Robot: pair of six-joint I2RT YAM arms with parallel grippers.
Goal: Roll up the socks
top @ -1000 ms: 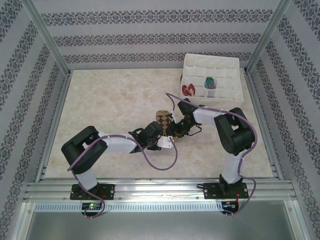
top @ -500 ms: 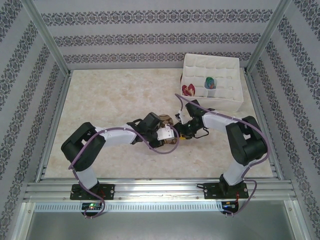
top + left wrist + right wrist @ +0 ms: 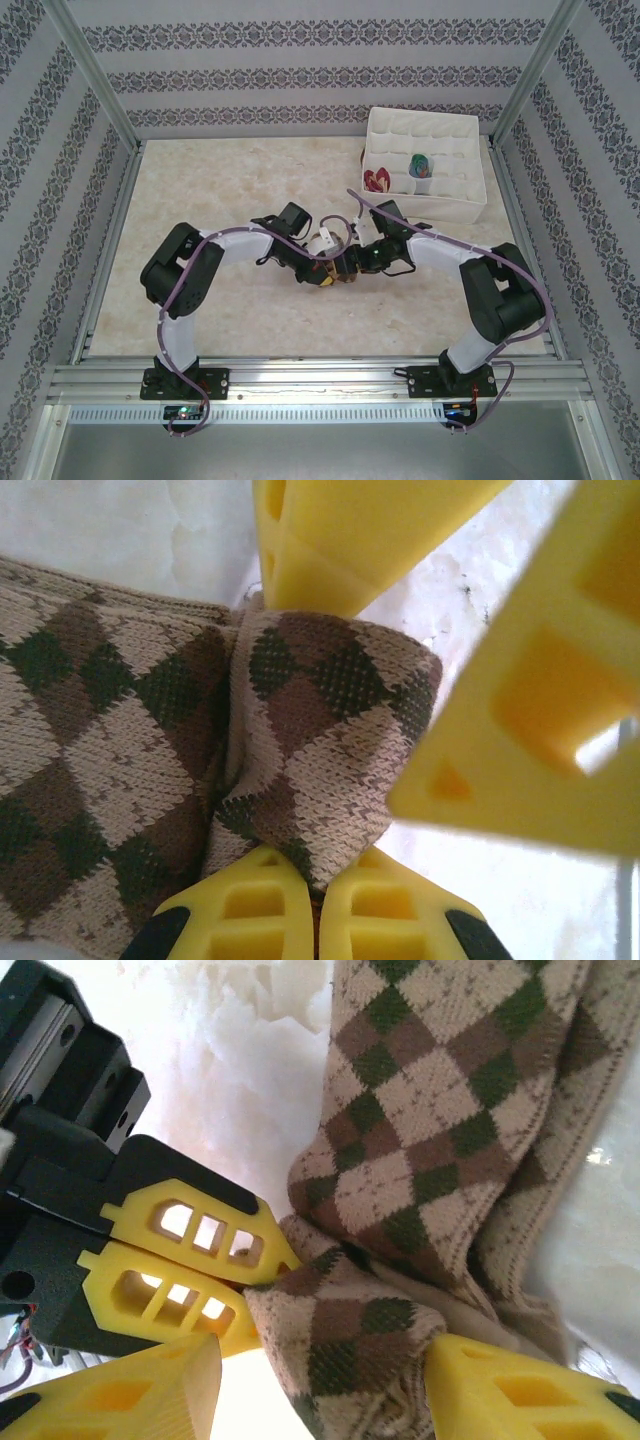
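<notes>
The pale marbled table [image 3: 220, 190] carries a white compartment box [image 3: 450, 207] at its far right corner. Both arms reach to the table's middle, where the brown-tan argyle sock [image 3: 320, 710] lies partly folded on the surface. The right gripper [image 3: 330, 1400] stands spread, its yellow fingers straddling the folded end of that sock. The left gripper [image 3: 318, 875] is pressed together, pinching the fold's edge. In the box's near compartments sit a peach and dark red sock [image 3: 377, 181] and a striped sock [image 3: 421, 165].
</notes>
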